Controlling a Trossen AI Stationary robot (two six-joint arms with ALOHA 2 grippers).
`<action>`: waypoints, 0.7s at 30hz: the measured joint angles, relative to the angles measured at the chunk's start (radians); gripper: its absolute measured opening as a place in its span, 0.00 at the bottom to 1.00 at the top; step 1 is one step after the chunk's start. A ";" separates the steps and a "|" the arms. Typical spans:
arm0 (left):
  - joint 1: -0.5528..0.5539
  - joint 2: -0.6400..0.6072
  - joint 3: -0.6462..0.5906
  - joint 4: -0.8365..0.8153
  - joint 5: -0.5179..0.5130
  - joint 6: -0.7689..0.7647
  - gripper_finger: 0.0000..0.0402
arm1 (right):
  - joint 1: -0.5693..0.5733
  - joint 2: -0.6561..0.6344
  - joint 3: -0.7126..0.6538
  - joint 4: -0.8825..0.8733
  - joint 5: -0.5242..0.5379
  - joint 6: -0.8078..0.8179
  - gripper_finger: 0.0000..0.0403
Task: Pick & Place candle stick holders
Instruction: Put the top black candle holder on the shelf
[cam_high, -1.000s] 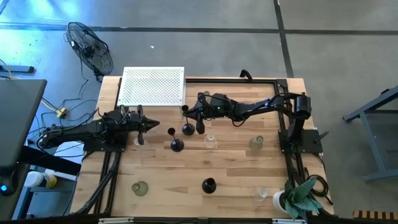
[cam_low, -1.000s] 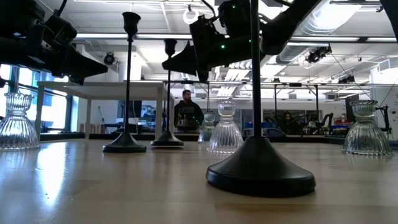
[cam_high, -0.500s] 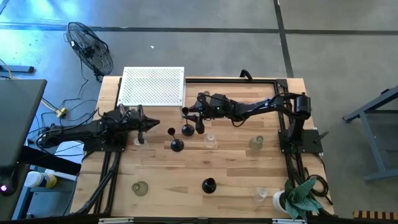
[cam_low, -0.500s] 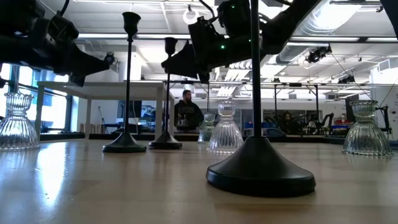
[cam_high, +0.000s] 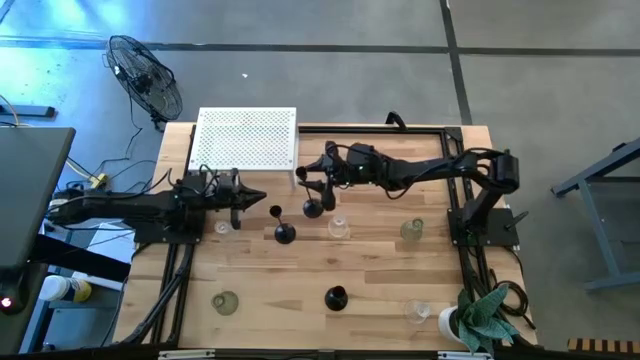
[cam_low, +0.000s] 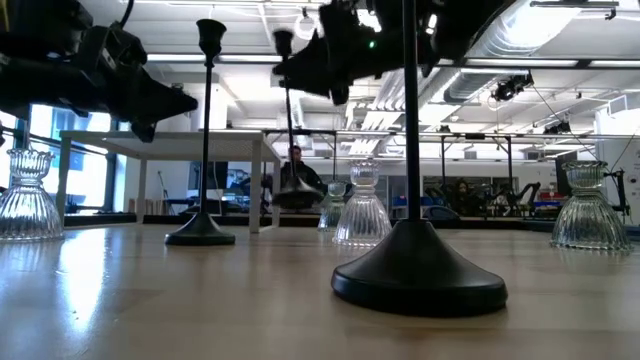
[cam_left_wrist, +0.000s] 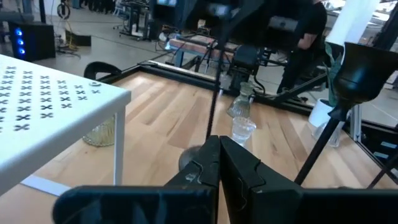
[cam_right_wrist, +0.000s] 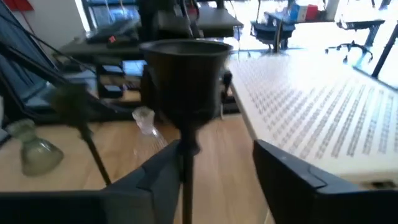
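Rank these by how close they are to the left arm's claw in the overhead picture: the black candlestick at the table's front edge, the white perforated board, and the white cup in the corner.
From the left gripper:
1. White perforated board, just behind it, at the table's back-left.
2. Black candlestick at the front edge, near the middle.
3. White cup, far front-right corner beside the green plant.

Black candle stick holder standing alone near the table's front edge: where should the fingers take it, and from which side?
Take the black holder by its thin upright stem, above the dome base, which is wide, sloping and likely to slip. Come in level from the back of the table, fingers either side of the stem; nothing stands close. The right gripper has another black holder's stem between its open fingers.
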 joint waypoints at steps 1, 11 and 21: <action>0.000 0.021 0.000 0.018 0.001 0.000 0.00 | 0.002 0.019 0.000 0.013 0.001 0.008 0.39; 0.000 0.102 0.000 0.073 0.002 0.002 0.00 | 0.027 0.106 -0.002 0.112 0.029 -0.015 0.04; 0.000 0.102 0.000 0.074 0.021 0.002 0.00 | 0.026 0.106 -0.035 0.123 0.031 0.054 0.10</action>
